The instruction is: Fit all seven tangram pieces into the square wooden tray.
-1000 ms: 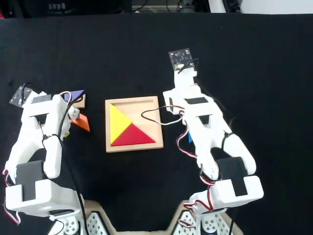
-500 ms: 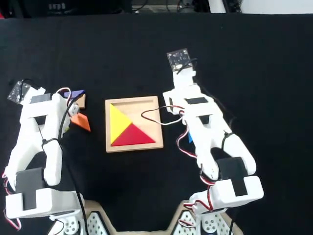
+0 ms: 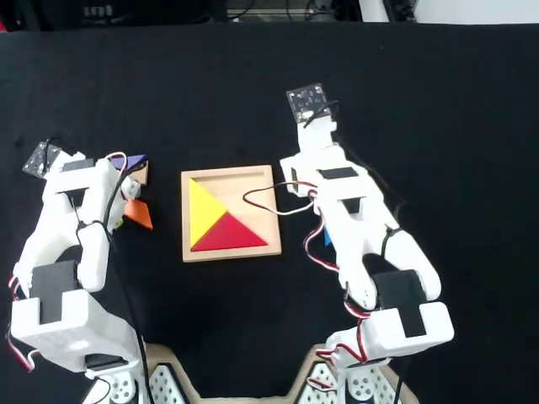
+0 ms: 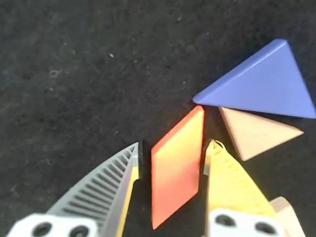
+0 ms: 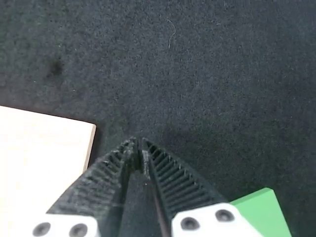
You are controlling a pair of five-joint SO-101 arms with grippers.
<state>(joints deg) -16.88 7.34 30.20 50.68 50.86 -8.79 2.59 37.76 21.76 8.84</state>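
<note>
This looks like a robotics lab bench rather than a home or shop. A black cloth [image 3: 438, 101] covers the whole table, giving a plain backdrop. Two small white arms, the left arm [image 3: 63, 252] and the right arm [image 3: 362, 227], are mounted side by side at the near edge, with bare servo wires [image 3: 358, 324] looped along their joints. A wooden tray [image 3: 240, 181] sits between them. Along the far edge lie dark equipment [image 3: 101, 10] and loose cables [image 3: 253, 12].
</note>
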